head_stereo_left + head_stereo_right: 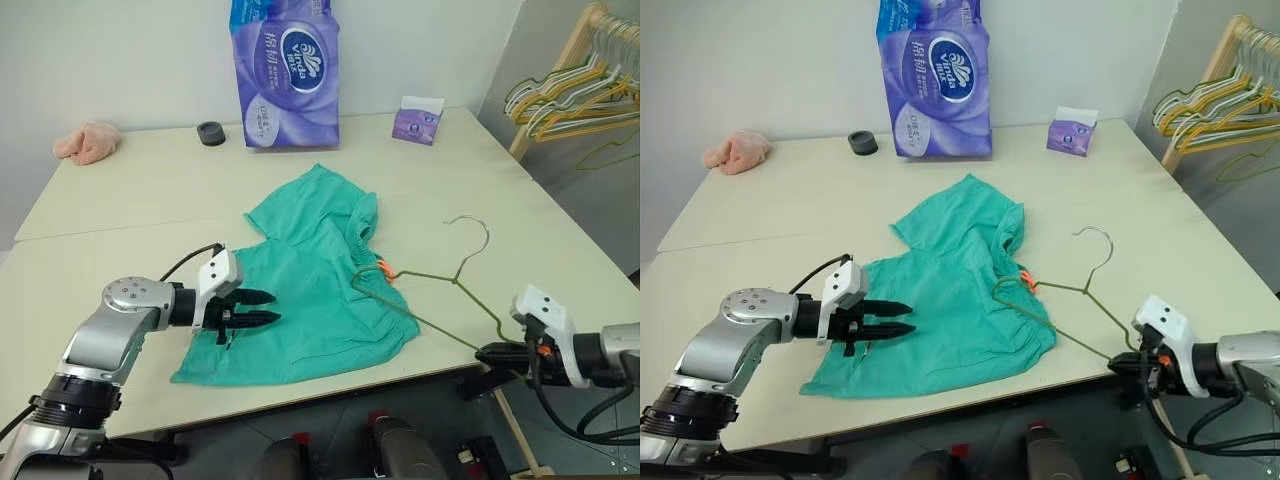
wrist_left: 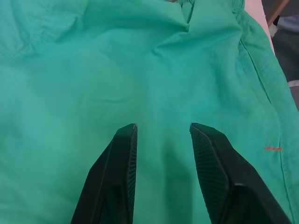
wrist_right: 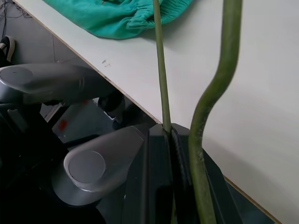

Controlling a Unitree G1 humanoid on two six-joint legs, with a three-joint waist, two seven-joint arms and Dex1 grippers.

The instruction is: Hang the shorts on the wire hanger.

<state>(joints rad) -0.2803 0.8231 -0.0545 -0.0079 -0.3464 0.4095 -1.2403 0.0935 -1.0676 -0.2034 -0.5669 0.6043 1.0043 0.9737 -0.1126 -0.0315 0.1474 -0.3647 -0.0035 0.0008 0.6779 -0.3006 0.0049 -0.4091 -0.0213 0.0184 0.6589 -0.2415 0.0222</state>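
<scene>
The teal-green shorts lie flat on the table, waistband toward the right, with a small orange tag at the band. The olive-green wire hanger lies beside them, hook pointing away from me and its left end resting on the waistband. My right gripper sits at the table's front edge, shut on the hanger's right corner; the right wrist view shows the wire pinched between its fingers. My left gripper hovers open over the left leg of the shorts, nothing between its fingers.
At the back stand a purple toilet-paper pack, a small purple tissue box and a black tape roll. A pink cloth lies far left. A wooden rack with bunched yellow and green hangers stands at the right.
</scene>
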